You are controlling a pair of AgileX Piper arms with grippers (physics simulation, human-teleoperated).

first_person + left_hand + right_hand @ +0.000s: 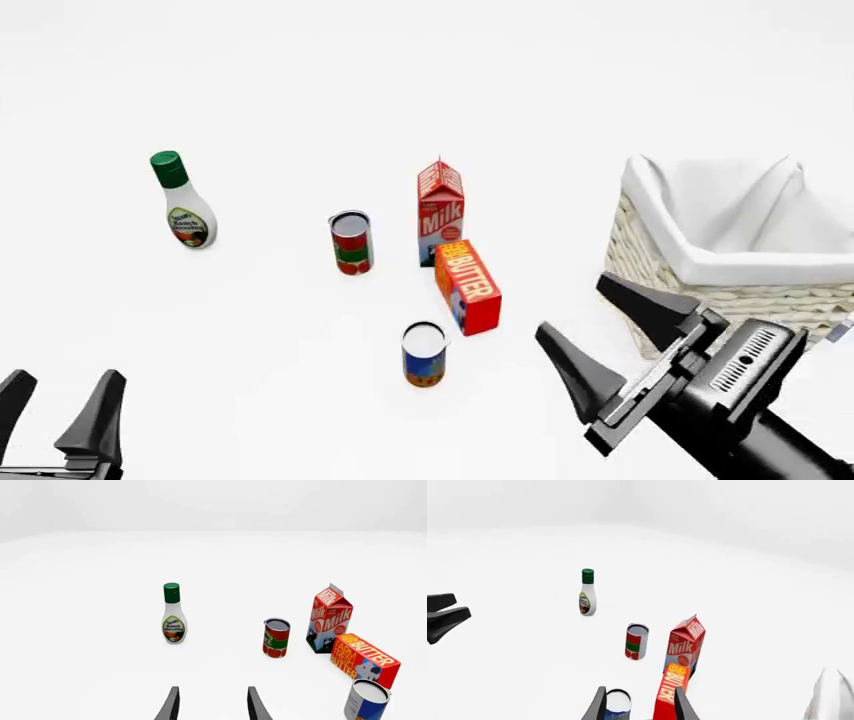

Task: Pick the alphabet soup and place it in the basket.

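The alphabet soup (424,354) stands upright on the table (267,330), just at seven o'clock of the butter box (469,286); the basket (747,250) sits well apart at three o'clock; the right gripper (607,335), fingers spread, hovers between them; the left gripper (56,400), also spread and empty, waits at eight o'clock.

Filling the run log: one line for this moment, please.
alphabet soup: upright on table, ungrasped | basket: holds no can | right claw: open | left claw: open
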